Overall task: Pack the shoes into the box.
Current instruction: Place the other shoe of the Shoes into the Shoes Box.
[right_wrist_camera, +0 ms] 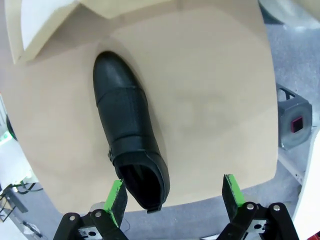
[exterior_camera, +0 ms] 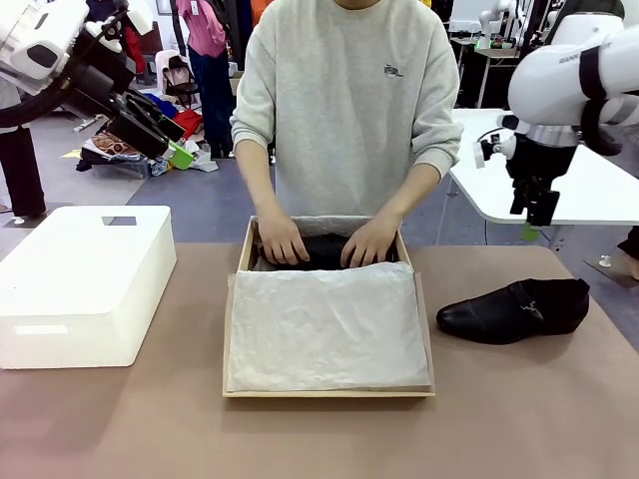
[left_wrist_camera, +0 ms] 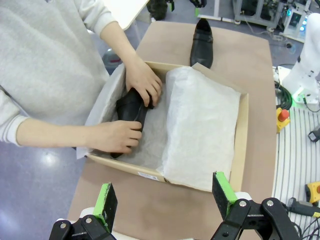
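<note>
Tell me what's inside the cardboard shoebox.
One black shoe lies at the person's end of the box, under both hands. White tissue paper covers the remainder, so anything beneath it is hidden.

Hands (exterior_camera: 283, 242) and tissue (exterior_camera: 324, 324) hid most of the shoe (exterior_camera: 324, 251) in the box (exterior_camera: 244, 254); the right wrist view's top edge cropped that box.

Robotics lab: red emergency-stop button (left_wrist_camera: 283, 115) and loose cables (left_wrist_camera: 280, 95) beside the brown table (left_wrist_camera: 235, 55), white workbench (exterior_camera: 589, 190) behind.
</note>
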You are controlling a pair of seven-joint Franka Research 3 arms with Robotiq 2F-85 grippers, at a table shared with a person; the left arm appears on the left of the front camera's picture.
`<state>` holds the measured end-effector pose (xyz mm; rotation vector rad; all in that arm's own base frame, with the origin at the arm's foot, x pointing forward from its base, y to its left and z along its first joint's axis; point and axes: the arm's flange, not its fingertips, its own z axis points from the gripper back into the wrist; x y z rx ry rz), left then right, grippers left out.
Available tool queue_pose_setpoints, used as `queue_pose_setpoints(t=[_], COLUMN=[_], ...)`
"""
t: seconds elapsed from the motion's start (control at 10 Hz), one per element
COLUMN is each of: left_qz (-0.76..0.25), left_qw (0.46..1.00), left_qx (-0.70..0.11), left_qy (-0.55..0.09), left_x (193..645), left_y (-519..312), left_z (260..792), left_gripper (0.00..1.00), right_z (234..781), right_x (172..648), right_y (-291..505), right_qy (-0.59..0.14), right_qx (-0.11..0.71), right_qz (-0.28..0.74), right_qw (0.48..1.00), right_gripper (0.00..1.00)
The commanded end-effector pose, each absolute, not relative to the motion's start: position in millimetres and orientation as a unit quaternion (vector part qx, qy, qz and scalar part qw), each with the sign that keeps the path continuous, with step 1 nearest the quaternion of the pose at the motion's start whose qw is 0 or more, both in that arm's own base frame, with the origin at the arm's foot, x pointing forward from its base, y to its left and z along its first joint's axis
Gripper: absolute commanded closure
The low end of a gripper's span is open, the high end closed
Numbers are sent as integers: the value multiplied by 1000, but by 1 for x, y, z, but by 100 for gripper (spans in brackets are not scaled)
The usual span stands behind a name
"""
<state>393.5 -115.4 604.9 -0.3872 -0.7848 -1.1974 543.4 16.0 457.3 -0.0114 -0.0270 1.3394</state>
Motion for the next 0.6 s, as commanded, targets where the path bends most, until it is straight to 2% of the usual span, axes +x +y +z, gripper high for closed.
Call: queue_pose_setpoints(t=[0.0,0.5], left_qz=[-546,-546], left_qw=[732,732], left_qx=[-185,-185], left_qy=[-363,-363], left_x=[394,394], left_y=[-115,-115], left_z=[606,606], left_gripper=[0,0], right_z=[452,433], right_x=[529,511], right_y=[-4,-39], right_qy=[-23,-32], right_qx=[-14,-5], right_qz=[629,633], right_qw=[777,774], right_gripper=[0,0])
